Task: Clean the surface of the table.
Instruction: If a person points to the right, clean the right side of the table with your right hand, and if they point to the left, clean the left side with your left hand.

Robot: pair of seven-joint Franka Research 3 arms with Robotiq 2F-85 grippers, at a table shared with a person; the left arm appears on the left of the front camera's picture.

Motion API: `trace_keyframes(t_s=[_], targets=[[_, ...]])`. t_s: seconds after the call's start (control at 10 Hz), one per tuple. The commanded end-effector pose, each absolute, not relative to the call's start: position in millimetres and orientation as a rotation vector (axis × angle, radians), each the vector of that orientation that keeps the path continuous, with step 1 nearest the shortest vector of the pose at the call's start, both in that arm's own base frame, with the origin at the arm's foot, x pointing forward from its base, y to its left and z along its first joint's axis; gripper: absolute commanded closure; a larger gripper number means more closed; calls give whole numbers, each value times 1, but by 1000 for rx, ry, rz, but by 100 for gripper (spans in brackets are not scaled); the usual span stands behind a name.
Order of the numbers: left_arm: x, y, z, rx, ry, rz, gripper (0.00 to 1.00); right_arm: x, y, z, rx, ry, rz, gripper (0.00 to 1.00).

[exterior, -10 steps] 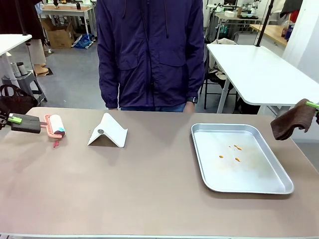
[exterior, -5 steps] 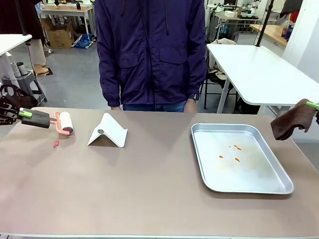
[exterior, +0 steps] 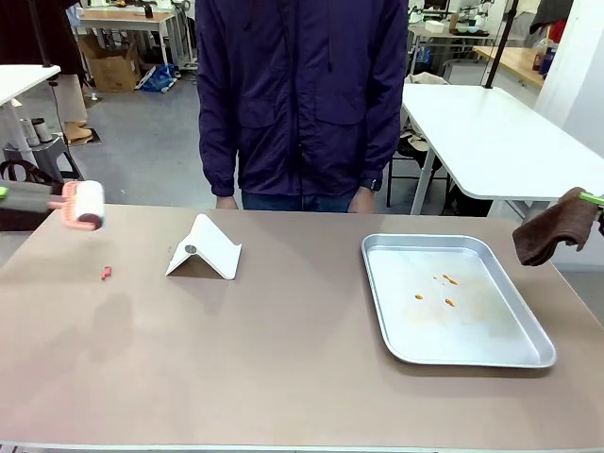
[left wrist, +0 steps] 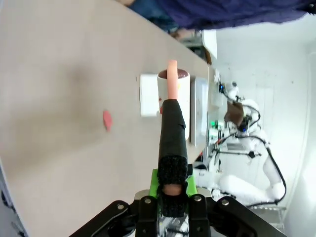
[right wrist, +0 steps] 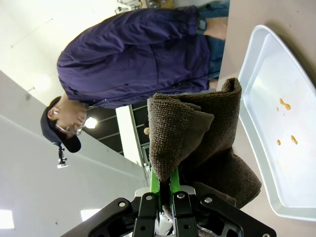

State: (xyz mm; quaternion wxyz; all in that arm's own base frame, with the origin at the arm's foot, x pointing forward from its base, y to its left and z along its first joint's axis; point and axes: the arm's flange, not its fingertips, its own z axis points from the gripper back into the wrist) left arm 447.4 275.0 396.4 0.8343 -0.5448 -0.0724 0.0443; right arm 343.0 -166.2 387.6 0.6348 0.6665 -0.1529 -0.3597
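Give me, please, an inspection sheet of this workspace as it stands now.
Surface: table, beige-brown top, with one small pink scrap near its left end.
Job's things: lint roller, held off the table at the left end; brown cloth, held in the air past the right end.
Clutter: white folded stand; silver tray with orange specks in it.
Grippers: left gripper shut on the roller's black handle; right gripper shut on the cloth.
Cables: black cable along the far arm.
Surroundings: person in a dark jacket at the far side; white-topped table behind, to the right.
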Motion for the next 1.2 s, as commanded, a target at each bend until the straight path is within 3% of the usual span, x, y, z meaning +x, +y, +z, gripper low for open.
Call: trace_keyframes(t_s=[0.0,0.3,1.1], targets=[[417,293,386,-1098,-97,64,78,340,-168,391,1532,-346,-803,95],[395,305,359,-995,-31,21,78,340,-168,391,1532,-346,-803,95],[429,272,325,-983,-24,152,78,340,-168,391,1532,-346,-803,95]])
